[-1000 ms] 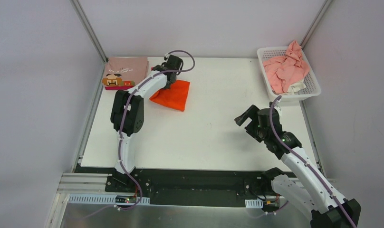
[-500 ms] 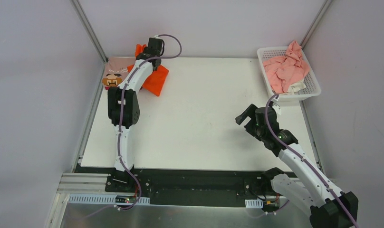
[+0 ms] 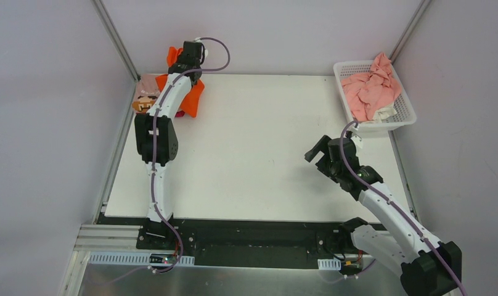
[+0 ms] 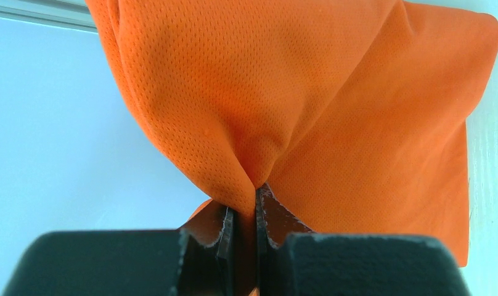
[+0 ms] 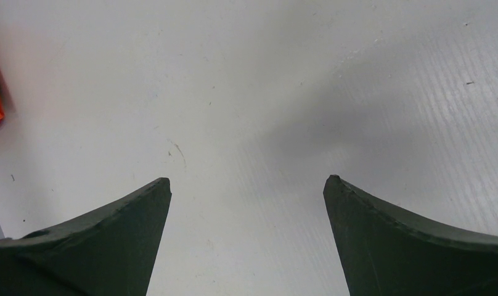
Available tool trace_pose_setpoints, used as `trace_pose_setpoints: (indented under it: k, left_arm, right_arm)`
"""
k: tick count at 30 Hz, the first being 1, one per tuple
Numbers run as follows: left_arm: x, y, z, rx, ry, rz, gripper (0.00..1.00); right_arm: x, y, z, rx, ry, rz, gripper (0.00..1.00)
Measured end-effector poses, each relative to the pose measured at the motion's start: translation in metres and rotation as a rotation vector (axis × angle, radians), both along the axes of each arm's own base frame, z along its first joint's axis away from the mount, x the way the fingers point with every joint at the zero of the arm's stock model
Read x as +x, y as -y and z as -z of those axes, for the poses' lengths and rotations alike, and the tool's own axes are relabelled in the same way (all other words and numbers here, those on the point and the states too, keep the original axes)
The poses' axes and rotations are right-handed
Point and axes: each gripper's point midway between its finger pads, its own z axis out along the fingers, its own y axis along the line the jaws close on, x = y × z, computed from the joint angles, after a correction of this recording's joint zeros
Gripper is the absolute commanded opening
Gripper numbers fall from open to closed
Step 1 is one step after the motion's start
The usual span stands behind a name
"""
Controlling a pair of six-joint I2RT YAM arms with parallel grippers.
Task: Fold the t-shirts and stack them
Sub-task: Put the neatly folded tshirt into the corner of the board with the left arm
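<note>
Overhead, the left gripper [image 3: 186, 61] held the orange shirt [image 3: 193, 98], which drooped beneath it over the pink shirt [image 3: 145, 97], itself mostly hidden by the arm. At the left wrist, its jaws pinched a limp, light bunch of mesh; a folded edge would likely hold neater. At the right wrist, the right gripper [image 5: 246, 180] gaped wide above the table [image 5: 265, 92], holding nothing.

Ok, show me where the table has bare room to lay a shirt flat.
The wide middle of the table is bare, between the left arm and the right pincer. Crowded: the far left corner, with the orange t-shirt and the pixel-face t-shirt, and the basket far right.
</note>
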Motion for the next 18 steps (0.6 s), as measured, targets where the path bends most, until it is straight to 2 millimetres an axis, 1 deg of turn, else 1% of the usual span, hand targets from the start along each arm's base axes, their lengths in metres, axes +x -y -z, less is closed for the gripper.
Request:
trace_pose_setpoints:
  k: [2,6,14,18]
  left_arm:
    - [0.0,-0.003,-0.002,-0.001,0.003,-0.002,0.0]
    - [-0.001,-0.002,-0.011,-0.012,0.018,0.009,0.0]
    - [-0.008,-0.002,-0.047,-0.026,0.083,0.014,0.0]
    - [-0.011,-0.006,-0.058,-0.033,0.105,0.012,0.0]
  right_arm:
    - [0.0,0.0,0.001,-0.002,-0.004,0.0,0.99]
    - [0.001,0.0,0.002,-0.002,-0.005,0.0,0.99]
    - [0.001,0.0,0.002,-0.004,-0.004,0.002,0.99]
    - [0.002,0.001,0.002,-0.007,-0.004,0.005,0.99]
